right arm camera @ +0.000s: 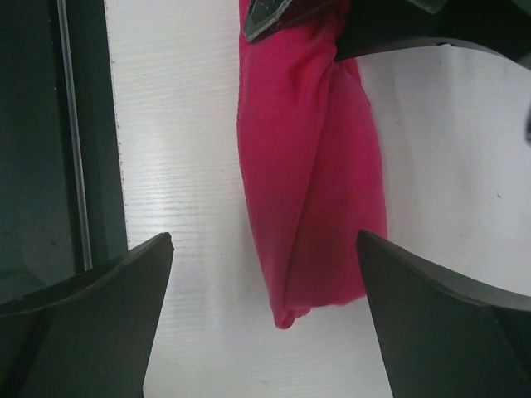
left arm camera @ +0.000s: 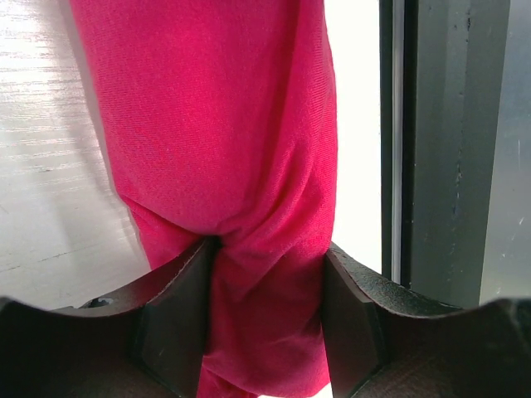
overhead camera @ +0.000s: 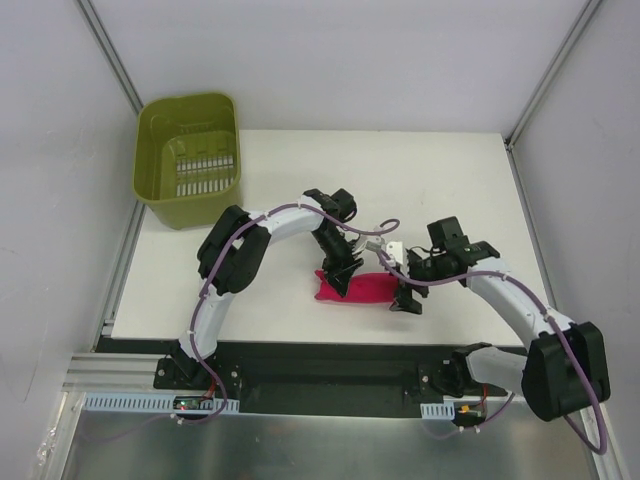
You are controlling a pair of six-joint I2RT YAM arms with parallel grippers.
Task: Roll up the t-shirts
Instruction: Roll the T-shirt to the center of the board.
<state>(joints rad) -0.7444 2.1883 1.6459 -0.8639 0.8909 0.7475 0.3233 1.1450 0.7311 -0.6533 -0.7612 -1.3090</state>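
The magenta-red t-shirt point(overhead camera: 368, 288) lies as a short rolled bundle on the white table point(overhead camera: 450, 180), close to its near edge. My left gripper point(overhead camera: 340, 278) comes down on the roll's left part. In the left wrist view the t-shirt point(left arm camera: 216, 124) is bunched between the two fingers of the left gripper point(left arm camera: 267, 249), touching both pads, but it is opening. My right gripper point(overhead camera: 407, 300) sits at the roll's right end. In the right wrist view the right gripper point(right arm camera: 265, 240) stands wide open, its fingers on either side of the t-shirt's point(right arm camera: 311, 166) end without touching it.
A green slotted basket point(overhead camera: 160, 150) stands at the table's back left corner. A black rail point(overhead camera: 330, 365) runs along the near edge just in front of the roll. Grey walls close in the table on three sides.
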